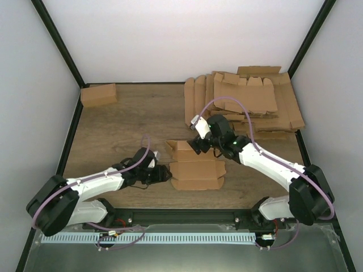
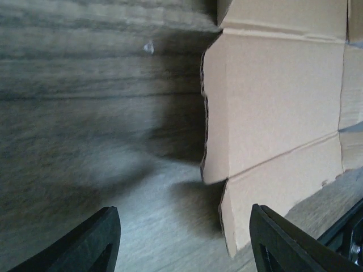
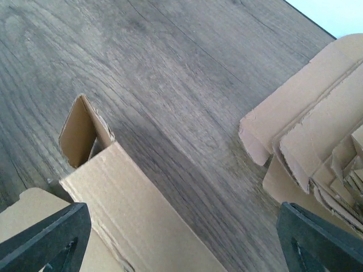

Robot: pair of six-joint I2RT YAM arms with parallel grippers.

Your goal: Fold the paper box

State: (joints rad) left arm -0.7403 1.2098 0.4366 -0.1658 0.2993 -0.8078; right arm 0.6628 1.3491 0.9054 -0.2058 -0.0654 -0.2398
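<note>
The paper box is a brown die-cut sheet lying mid-table, partly folded, with a flap standing up at its far left corner. My left gripper is low at the sheet's left edge. In the left wrist view it is open, and a corner of the cardboard reaches in near the right finger. My right gripper hovers over the sheet's far edge. It is open, with a raised panel of the box beside its left finger.
A heap of flat brown cardboard sheets fills the back right, and its edges show in the right wrist view. A small folded carton sits at the back left. Black frame rails border the wooden table.
</note>
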